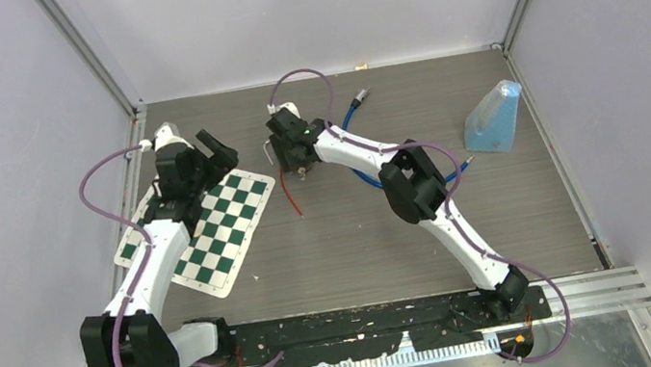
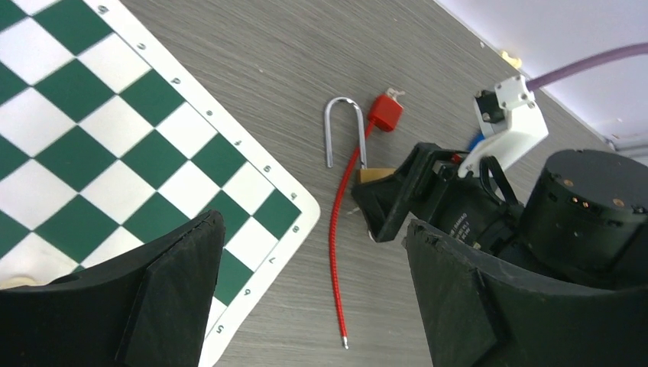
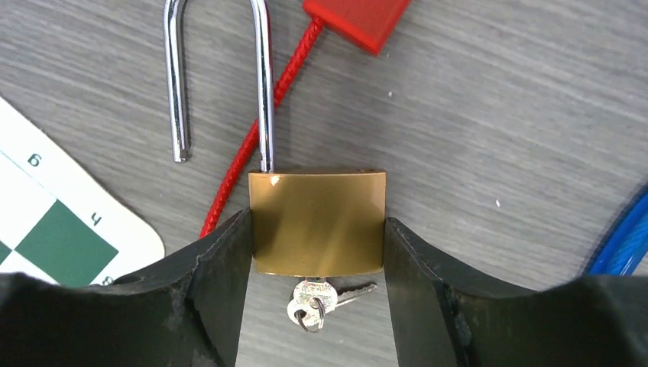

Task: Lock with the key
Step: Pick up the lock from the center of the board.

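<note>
A brass padlock (image 3: 317, 222) lies on the grey table with its steel shackle (image 3: 218, 76) swung open. A key (image 3: 313, 294) sits in its keyhole, with a second key on the ring. My right gripper (image 3: 317, 229) is shut on the padlock body, one finger on each side. In the top view the right gripper (image 1: 297, 160) is at the table's middle back. The padlock shows in the left wrist view (image 2: 374, 175) with its shackle (image 2: 344, 126). My left gripper (image 2: 313, 294) is open and empty, above the table beside the chessboard mat (image 2: 115, 138).
A red cable seal (image 2: 336, 252) with a red tag (image 2: 386, 112) runs under the padlock. A blue cable (image 1: 352, 116) lies behind the right arm. A blue-tinted bag (image 1: 495, 119) stands at the back right. The chessboard mat (image 1: 212, 230) lies at left.
</note>
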You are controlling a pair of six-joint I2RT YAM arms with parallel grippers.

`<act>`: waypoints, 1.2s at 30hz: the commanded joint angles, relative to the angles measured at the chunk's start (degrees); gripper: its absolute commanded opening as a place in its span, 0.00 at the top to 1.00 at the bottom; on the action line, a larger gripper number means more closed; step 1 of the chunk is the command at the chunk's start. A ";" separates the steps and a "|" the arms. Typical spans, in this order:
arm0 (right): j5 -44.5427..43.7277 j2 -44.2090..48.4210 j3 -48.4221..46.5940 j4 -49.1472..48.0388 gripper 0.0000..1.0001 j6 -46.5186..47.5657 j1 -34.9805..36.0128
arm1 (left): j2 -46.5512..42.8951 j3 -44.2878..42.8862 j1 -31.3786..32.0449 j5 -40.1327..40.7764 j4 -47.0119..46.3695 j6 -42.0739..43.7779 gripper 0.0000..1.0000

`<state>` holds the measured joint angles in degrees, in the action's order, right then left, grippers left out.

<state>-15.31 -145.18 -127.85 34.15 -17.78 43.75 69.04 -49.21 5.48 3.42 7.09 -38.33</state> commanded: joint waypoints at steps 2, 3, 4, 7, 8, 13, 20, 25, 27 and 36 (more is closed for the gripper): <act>6.58 12.00 5.80 -4.74 0.69 -4.45 -2.30 | -2.67 2.77 -0.15 -7.55 -3.00 -0.99 0.14; 7.69 13.11 8.61 -5.65 0.69 -6.43 -2.72 | -3.06 4.30 0.16 -8.39 -3.83 -1.24 0.14; 10.26 15.75 10.27 -7.82 0.69 -7.73 -3.67 | -3.65 5.50 0.44 -9.30 -5.06 -1.33 0.14; 17.10 22.79 20.60 -17.07 0.69 -14.81 -5.28 | -4.46 8.32 1.21 -12.53 -8.84 -1.23 0.14; 19.52 24.18 22.50 -18.98 0.69 -16.14 -5.83 | -4.72 9.01 1.33 -13.92 -9.99 -1.25 0.14; 25.77 33.32 34.90 -31.87 0.69 -27.04 -7.72 | -7.42 11.15 2.33 -18.56 -13.63 -1.23 0.15; 27.18 41.98 46.46 -45.31 0.69 -42.92 -7.61 | -12.91 12.28 8.73 -18.51 -20.26 2.49 0.14; 21.27 50.97 52.16 -47.57 0.69 -50.54 -5.74 | -14.53 10.82 14.24 -14.51 -24.14 8.19 0.13; 19.59 53.80 54.21 -48.54 0.68 -53.43 -4.95 | -14.06 10.27 16.05 -12.49 -26.05 8.25 0.13; 17.03 60.53 59.06 -49.39 0.67 -63.26 -2.61 | -11.55 8.27 24.54 -4.78 -33.11 12.61 0.17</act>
<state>4.54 -89.19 -68.99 -7.97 -74.39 40.38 57.28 -37.93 27.51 -6.57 -18.24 -29.36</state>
